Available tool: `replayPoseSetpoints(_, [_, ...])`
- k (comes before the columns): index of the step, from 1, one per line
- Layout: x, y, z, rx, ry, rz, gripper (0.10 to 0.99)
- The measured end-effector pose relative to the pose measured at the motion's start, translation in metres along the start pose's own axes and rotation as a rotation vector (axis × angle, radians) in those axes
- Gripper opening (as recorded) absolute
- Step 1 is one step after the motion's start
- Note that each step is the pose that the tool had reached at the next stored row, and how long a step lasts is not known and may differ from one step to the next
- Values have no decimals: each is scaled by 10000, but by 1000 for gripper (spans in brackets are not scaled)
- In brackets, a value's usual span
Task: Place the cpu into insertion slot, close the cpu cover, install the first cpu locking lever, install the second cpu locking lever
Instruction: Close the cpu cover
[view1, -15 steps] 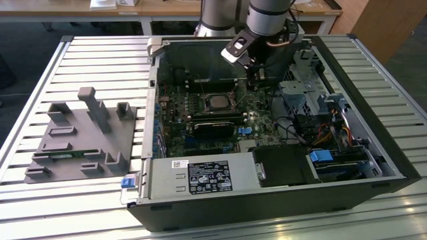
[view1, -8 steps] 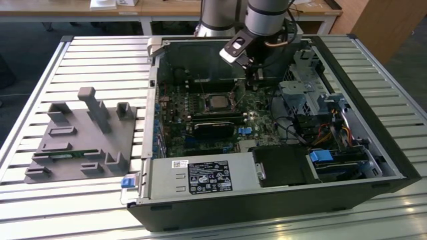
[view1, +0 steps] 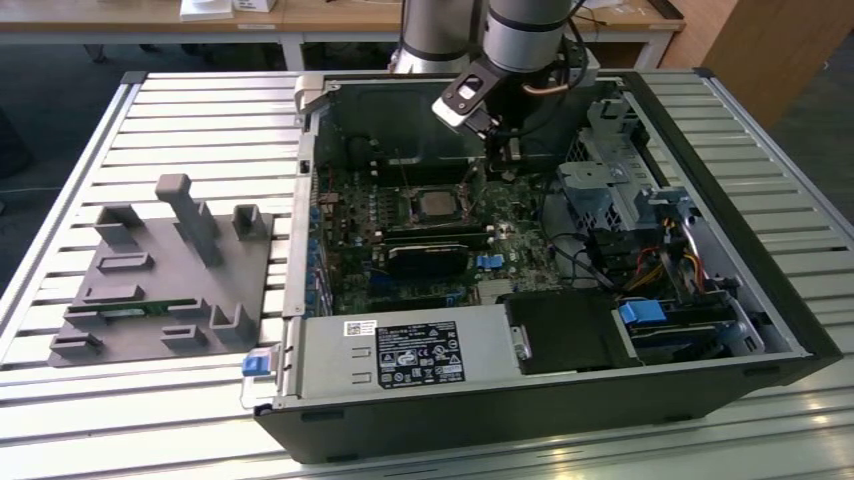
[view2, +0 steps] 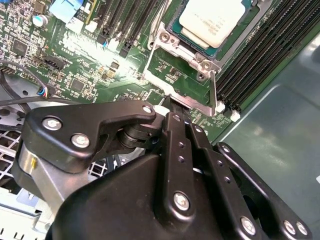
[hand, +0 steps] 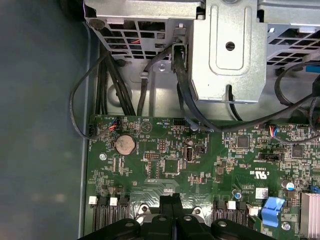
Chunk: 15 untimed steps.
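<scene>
The cpu (view2: 212, 17), a silvery-grey square chip, lies flat in the insertion slot (view1: 406, 205) on the green motherboard inside the open computer case. The silvery cpu cover (view2: 161, 46) stands open at the side of the socket. A thin wire lever (view2: 213, 90) runs along one side of the socket. My gripper (view2: 172, 106) has its black fingers pressed together, and its tip is right at the socket's near metal edge. In the exterior view, the gripper (view1: 503, 160) hangs just to the right of the cpu (view1: 435, 204). I see nothing held between the fingers.
Long black memory slots (view2: 255, 65) flank the socket. A metal drive cage (hand: 230, 50) with black cables (hand: 190, 110) stands beside the board. A black finned card (view1: 427, 255) lies below the socket. A grey fixture block (view1: 167, 270) sits on the exterior view's left.
</scene>
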<state>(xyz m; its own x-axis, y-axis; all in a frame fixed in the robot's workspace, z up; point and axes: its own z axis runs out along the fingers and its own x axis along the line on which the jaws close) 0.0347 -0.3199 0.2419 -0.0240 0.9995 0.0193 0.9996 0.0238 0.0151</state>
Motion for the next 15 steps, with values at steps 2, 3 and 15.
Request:
replayPoseSetpoints(2, [0,-2,1,0,0,0,106])
replayPoseSetpoints(3, [0,-3,1,0,1,-1,106])
replayPoseSetpoints(15, [1,-52,2,0,1,0,106])
